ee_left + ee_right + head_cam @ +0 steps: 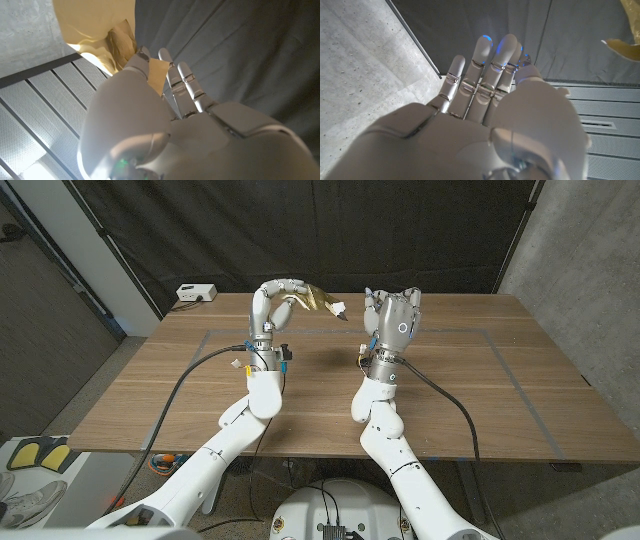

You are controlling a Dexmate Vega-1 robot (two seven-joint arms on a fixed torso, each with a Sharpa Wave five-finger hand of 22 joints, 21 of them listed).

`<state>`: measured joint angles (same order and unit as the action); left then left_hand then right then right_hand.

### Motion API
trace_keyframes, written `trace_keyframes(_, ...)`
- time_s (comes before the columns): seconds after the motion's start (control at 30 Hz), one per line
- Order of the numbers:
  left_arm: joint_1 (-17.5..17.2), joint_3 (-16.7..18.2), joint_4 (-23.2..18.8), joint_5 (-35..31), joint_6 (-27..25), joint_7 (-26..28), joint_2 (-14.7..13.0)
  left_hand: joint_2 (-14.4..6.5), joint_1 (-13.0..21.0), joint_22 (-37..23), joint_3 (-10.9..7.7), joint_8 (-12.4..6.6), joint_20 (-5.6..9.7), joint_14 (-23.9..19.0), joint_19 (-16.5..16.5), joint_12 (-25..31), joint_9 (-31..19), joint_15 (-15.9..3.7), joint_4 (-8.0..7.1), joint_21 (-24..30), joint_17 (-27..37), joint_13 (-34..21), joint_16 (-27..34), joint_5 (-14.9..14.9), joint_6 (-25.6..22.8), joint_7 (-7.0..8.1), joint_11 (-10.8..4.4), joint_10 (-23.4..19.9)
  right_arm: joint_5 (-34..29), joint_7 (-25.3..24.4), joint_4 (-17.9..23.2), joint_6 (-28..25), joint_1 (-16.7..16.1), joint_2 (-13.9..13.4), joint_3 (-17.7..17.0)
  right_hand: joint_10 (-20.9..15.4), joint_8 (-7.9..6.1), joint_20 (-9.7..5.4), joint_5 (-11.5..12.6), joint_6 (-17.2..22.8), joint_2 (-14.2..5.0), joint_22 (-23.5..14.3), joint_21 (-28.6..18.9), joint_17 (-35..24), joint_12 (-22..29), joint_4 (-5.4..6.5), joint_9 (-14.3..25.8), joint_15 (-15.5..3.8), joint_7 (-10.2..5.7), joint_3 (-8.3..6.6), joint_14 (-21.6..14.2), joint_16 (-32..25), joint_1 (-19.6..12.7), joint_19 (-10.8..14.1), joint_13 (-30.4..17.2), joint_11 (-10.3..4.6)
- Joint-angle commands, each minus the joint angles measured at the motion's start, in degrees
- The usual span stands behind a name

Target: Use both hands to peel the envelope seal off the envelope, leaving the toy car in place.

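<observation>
The left hand [277, 299] has its fingers curled around the manila envelope [318, 298], holding it up off the wooden table [480, 390] — probably so the flap faces the other hand. The right hand [395, 315] is raised just beside it, fingers nearly closed, holding nothing — looks ready to grab the seal.

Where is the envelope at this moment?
In the head view, the envelope is lifted above the table's far side, held by the left hand, with its free end reaching toward the right hand.
</observation>
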<state>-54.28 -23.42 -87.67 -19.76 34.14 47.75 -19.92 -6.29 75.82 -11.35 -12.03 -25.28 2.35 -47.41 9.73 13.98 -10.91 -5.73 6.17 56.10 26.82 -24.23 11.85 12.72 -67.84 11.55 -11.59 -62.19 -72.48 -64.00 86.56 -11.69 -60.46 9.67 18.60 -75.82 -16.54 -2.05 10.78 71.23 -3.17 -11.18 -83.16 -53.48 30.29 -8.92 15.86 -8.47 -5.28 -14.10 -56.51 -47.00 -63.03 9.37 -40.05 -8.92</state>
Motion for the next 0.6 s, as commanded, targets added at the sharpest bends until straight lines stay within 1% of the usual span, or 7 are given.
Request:
trace_keyframes(0.03, -1.1, 0.4, -1.8, 15.3, 0.3, -11.6, -1.2, -0.3, 0.6, -0.1, -0.2, 0.16, 0.23, -0.4, 0.5, 0.4, 0.1, -8.16, 0.36, 0.6, 0.1, -0.5, 0.0, -0.4, -0.2, -0.13, 0.21, 0.3, -7.1, 0.0, 1.3, 14.1, -4.0, 7.3, -7.8, -0.2, -0.31, -1.31, -0.1, 0.1, 0.69, 0.0, 0.2, 0.1, -0.4, 0.0, 0.3, -4.66, -0.54, -0.77, 0.1, 0.7, 0.0, -0.1, 0.3, -0.67)
trace_keyframes(0.13, -1.6, 1.1, -2.3, 11.6, -1.8, -9.7, -0.9, -0.5, 0.8, -0.1, -0.36, 0.79, -0.14, -0.1, 0.4, 0.3, 0.1, -8.13, 0.52, 1.0, 0.1, -0.9, -0.2, -0.8, 0.8, -0.13, 0.3, 1.0, -8.5, 0.0, 1.7, 16.3, -4.8, 9.4, -9.7, 1.2, 0.3, -1.2, -0.2, -1.4, 0.95, 0.1, 0.4, 1.1, -2.0, 0.43, 0.3, -4.64, -1.77, -1.12, 0.5, 2.0, 1.0, 0.0, 1.6, -1.37)
trace_keyframes(0.23, -1.9, 1.4, -2.8, 9.7, -2.9, -9.0, -1.0, -0.7, 1.2, -0.2, -0.71, 1.63, -0.4, 0.2, 0.0, 0.0, 0.0, -8.08, 0.87, 1.3, 0.0, -1.2, -0.4, -1.4, 2.4, -0.2, 0.45, 2.5, -9.3, 0.0, 2.0, 18.1, -5.4, 10.3, -10.8, 4.5, 2.73, -0.79, -0.2, -5.6, 0.84, 0.1, 0.6, 3.6, -5.3, 1.7, -0.9, -4.66, -2.44, -1.49, 1.1, 4.7, 4.2, -0.5, 3.8, -0.67)
trace_keyframes(0.4, -2.4, 1.6, -3.2, 9.0, -3.2, -9.0, -1.3, -0.6, -0.8, 0.0, -0.86, 2.86, -0.83, 2.2, -0.6, -0.5, -0.2, -7.9, 0.01, 1.8, -1.0, -1.9, -1.0, -2.0, 5.2, -0.2, 0.34, 4.9, -10.3, 0.0, 2.5, 20.8, -6.2, 12.3, -12.4, 7.7, 4.68, -0.5, -0.3, -8.8, 0.51, 0.2, 0.8, 6.1, -7.8, 2.92, -2.1, -4.65, -2.81, -1.93, 2.1, 7.7, 7.7, -0.6, 5.0, -0.37)
trace_keyframes(0.47, -2.7, 1.7, -3.6, 8.9, -3.4, -9.3, -1.8, -0.4, -1.7, 0.1, -0.79, 3.21, -0.65, 2.8, -0.7, -0.5, -0.3, -7.78, -0.34, 2.0, -1.4, -2.1, -1.1, -2.1, 6.2, -0.46, 0.23, 5.6, -10.8, 0.0, 2.8, 21.1, -6.6, 12.9, -12.7, 9.0, 5.32, -0.27, -0.2, -10.6, 0.7, 0.3, 0.8, 8.1, -9.1, 2.92, -2.4, -4.63, -2.57, -2.32, 3.1, 9.9, 8.7, -0.5, 6.0, -0.23)
trace_keyframes(0.57, -3.3, 2.0, -4.4, 8.4, -4.0, -9.7, -2.5, 0.5, -4.6, 0.2, -0.61, 5.74, -1.05, 5.9, -1.8, -2.0, -0.7, -7.68, -0.87, 2.6, -2.8, -1.5, -1.0, -2.1, 13.4, 0.14, -0.02, 10.3, -10.8, 0.0, 3.3, 21.5, -7.2, 13.2, -12.8, 12.8, 5.95, -0.04, -0.3, -14.6, 1.07, 0.5, 1.1, 13.2, -12.4, 3.17, -3.2, -4.36, -2.97, -3.37, 4.1, 14.9, 11.5, -0.7, 8.3, -0.41)
trace_keyframes(0.6, -3.5, 2.0, -4.7, 8.5, -4.3, -10.0, -2.8, 0.8, -5.0, 0.2, -0.46, 6.16, -1.29, 6.5, -2.2, -2.1, -0.8, -7.56, -0.97, 2.5, -2.9, -1.5, -1.2, -2.1, 14.4, 0.18, 0.0, 10.6, -11.0, 0.0, 3.5, 21.2, -7.4, 13.4, -12.7, 13.8, 6.01, 0.03, -0.3, -16.0, 1.3, 0.6, 1.3, 14.7, -13.3, 3.06, -3.4, -4.37, -3.08, -3.84, 4.7, 16.5, 12.2, -0.8, 8.8, 0.12)
